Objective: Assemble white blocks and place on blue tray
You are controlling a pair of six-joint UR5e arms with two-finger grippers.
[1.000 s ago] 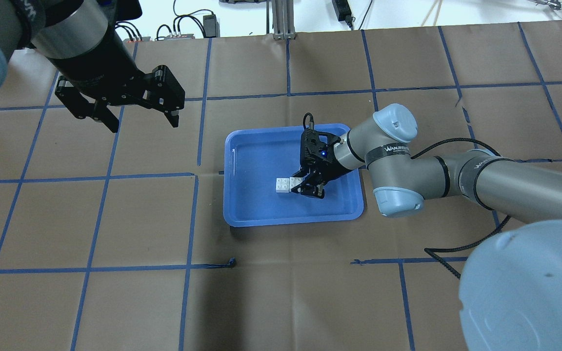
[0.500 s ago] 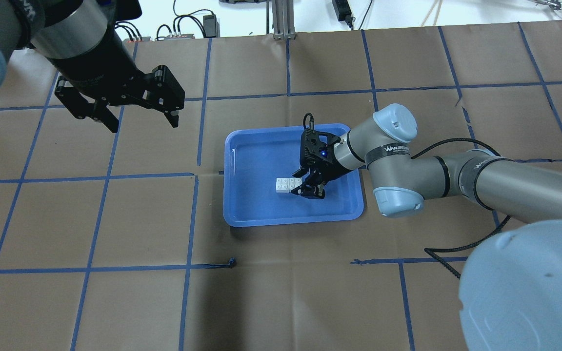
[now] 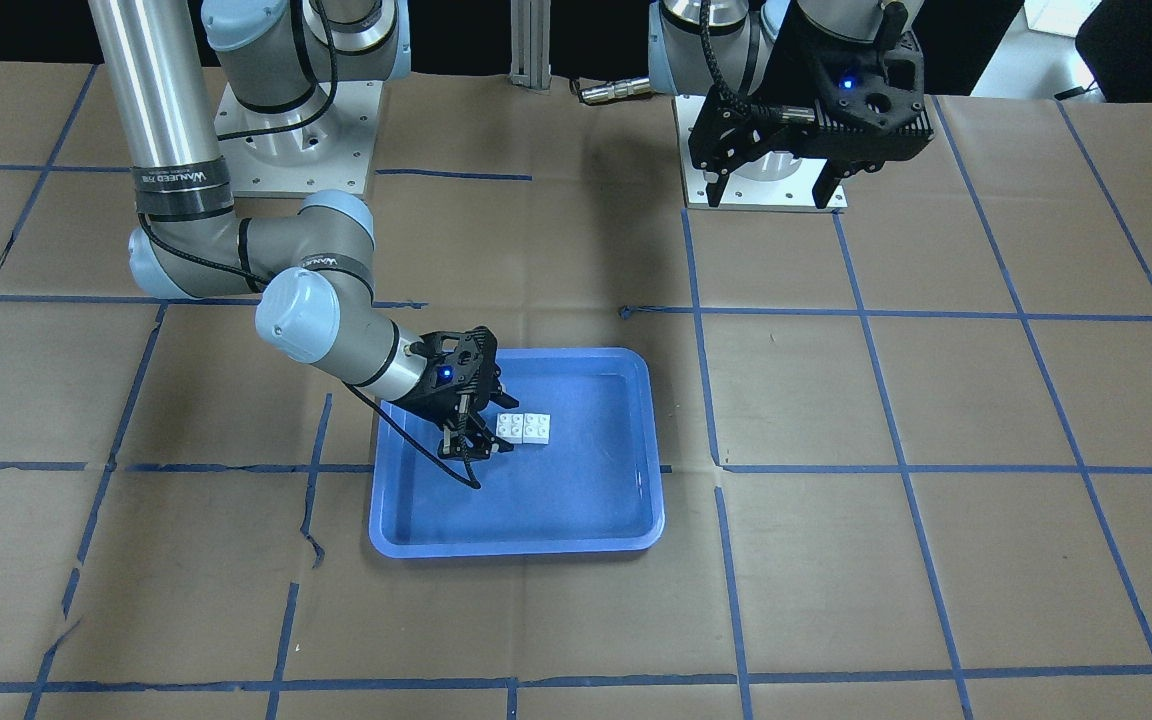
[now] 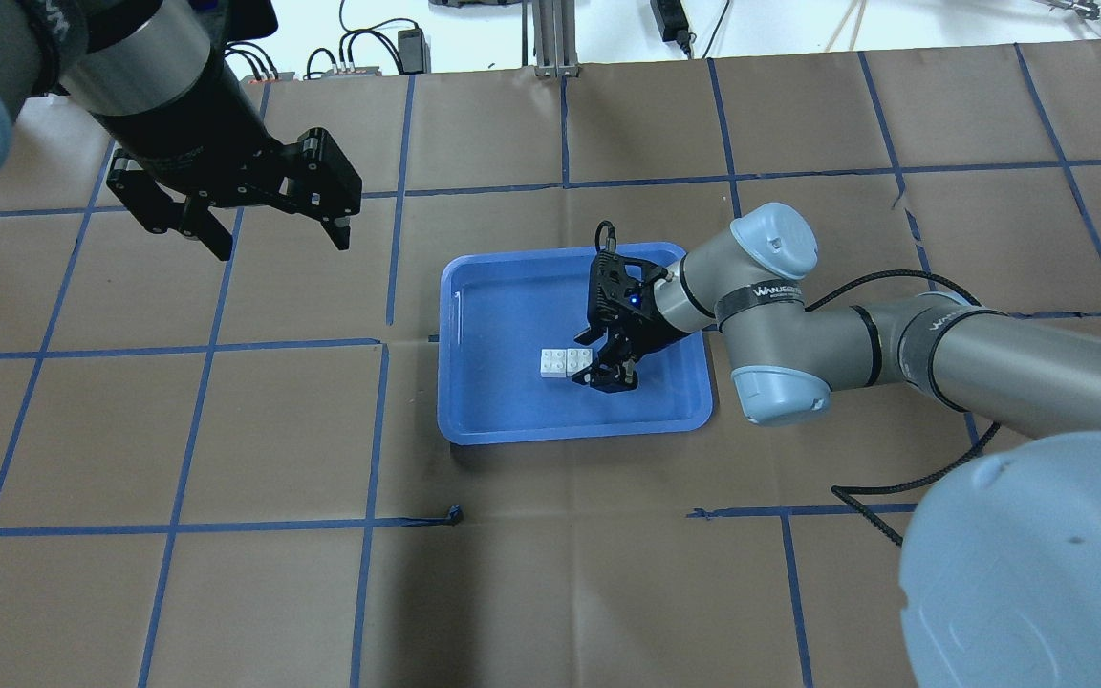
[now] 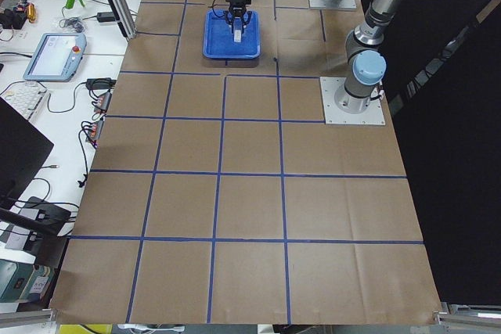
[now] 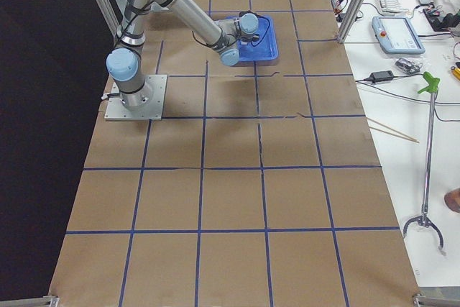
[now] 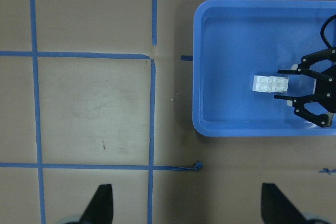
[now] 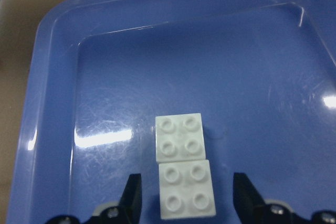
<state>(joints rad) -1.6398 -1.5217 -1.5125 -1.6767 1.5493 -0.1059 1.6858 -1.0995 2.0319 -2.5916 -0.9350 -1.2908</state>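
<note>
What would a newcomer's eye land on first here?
The bright blue tray at centre, holding two white blocks side by side on its floor. The right tool sits low in the tray, open around one block without gripping it. The left tool hangs open, high and off to the side.

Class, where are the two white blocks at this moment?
In the overhead view the white blocks lie side by side on the blue tray, near its centre, one of them between the fingers of the open right gripper.

the right fingers are cut off by the bottom edge.
</note>
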